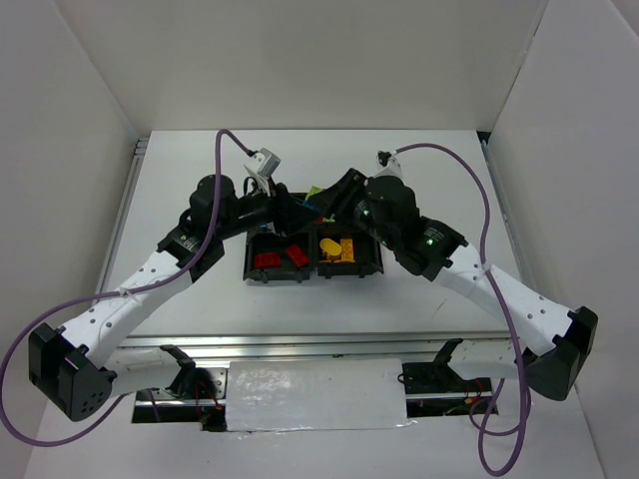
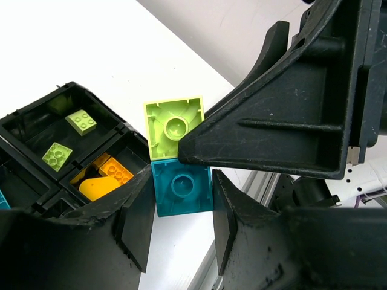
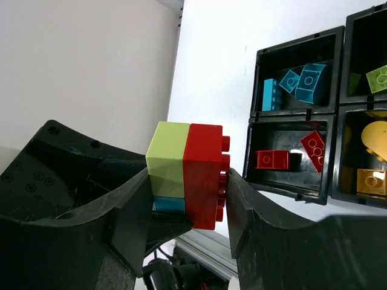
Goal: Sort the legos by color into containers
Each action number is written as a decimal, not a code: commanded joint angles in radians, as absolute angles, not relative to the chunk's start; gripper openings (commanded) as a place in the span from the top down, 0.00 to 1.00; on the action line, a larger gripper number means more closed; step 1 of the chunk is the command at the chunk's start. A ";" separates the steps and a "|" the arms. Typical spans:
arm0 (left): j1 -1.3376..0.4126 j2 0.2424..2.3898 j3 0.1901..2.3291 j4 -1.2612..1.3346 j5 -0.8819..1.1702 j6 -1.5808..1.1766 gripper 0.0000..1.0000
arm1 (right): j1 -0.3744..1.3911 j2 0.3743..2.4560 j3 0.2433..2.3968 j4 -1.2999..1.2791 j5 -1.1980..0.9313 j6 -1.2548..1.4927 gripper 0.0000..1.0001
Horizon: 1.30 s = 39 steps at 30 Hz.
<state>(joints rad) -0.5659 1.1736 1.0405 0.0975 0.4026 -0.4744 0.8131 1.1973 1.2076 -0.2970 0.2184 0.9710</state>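
Worryingly, the left gripper (image 2: 181, 212) pinched the cyan plastic brick (image 2: 181, 186) while the right gripper (image 3: 187, 199) clamped the attached lime-and-red plastic stack (image 3: 195, 172), so pulling might have scattered them.

Tray (image 1: 300, 280) sits mid-table ahead of both arm bases, with loose bricks (image 3: 272, 159) in all four compartments. I've got the clump of bricks (image 3: 184, 175) up by the tray's far side, between the left gripper (image 2: 181, 202) and right gripper (image 3: 187, 202).
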 commanded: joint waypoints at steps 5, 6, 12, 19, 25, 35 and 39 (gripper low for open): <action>-0.561 1.152 1.035 0.198 0.433 -0.442 1.00 | 0.808 1.132 1.209 -0.239 0.135 0.953 0.78; -0.560 1.149 1.031 0.202 0.437 -0.442 1.00 | 0.808 1.126 1.204 -0.235 0.126 0.951 0.70; -0.561 1.158 1.032 0.196 0.442 -0.437 1.00 | 0.805 1.111 1.189 -0.201 0.087 0.946 0.23; -0.560 1.151 1.040 0.170 0.448 -0.416 1.00 | 0.769 1.101 1.184 -0.204 0.049 0.945 0.03; -0.561 1.128 1.049 0.123 0.411 -0.388 1.00 | 0.718 1.100 1.170 -0.215 0.023 0.928 0.00; -0.563 1.112 1.060 0.006 0.229 -0.376 1.00 | 0.608 1.164 1.164 -0.282 -0.020 0.876 0.00; -0.564 1.137 1.104 -0.092 0.279 -0.333 1.00 | 0.557 1.164 1.167 -0.250 -0.113 0.655 0.01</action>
<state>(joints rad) -0.5644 1.1412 1.0420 -0.0448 0.2607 -0.3878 0.5858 1.1782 1.1629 -0.2897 -0.0380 0.8387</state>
